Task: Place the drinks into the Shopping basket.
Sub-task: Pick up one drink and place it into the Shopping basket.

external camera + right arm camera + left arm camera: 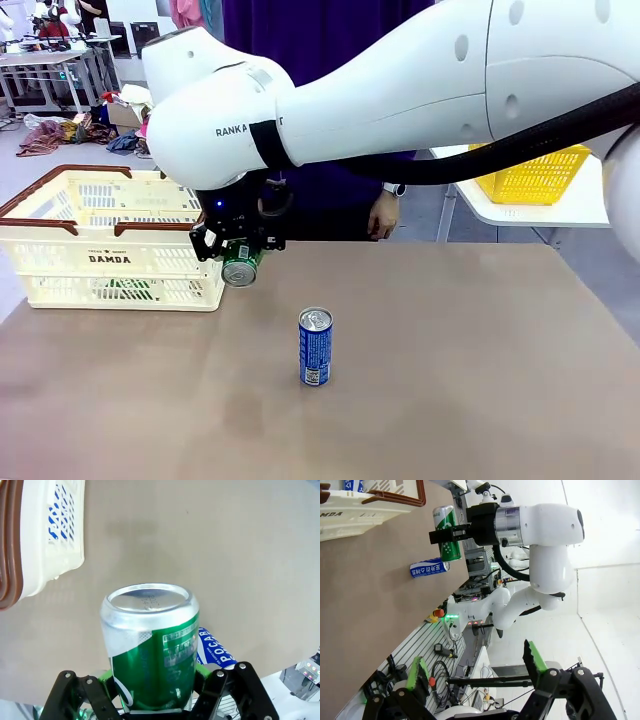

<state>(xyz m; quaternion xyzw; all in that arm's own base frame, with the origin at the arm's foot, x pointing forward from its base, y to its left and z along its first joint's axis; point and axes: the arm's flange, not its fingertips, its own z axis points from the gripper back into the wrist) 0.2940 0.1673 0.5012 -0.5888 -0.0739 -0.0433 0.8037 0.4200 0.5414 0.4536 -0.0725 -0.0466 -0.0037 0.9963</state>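
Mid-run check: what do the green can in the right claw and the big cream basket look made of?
Green can: probably thin metal, glossy printed wall, brushed silver end catching light. Shopping basket: looks like moulded plastic, matt cream slatted walls, brown rim.

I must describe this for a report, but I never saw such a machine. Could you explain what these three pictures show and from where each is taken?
The machine is two white robot arms at a brown table. The front picture looks across the table from between the arms; a person's hand shows at the far side. The other two pictures come from cameras on the wrists, looking along each gripper. The right gripper is shut on a green can, held in the air near the cream Shopping basket. The left gripper is open and holds nothing. A blue can stands upright on the table.
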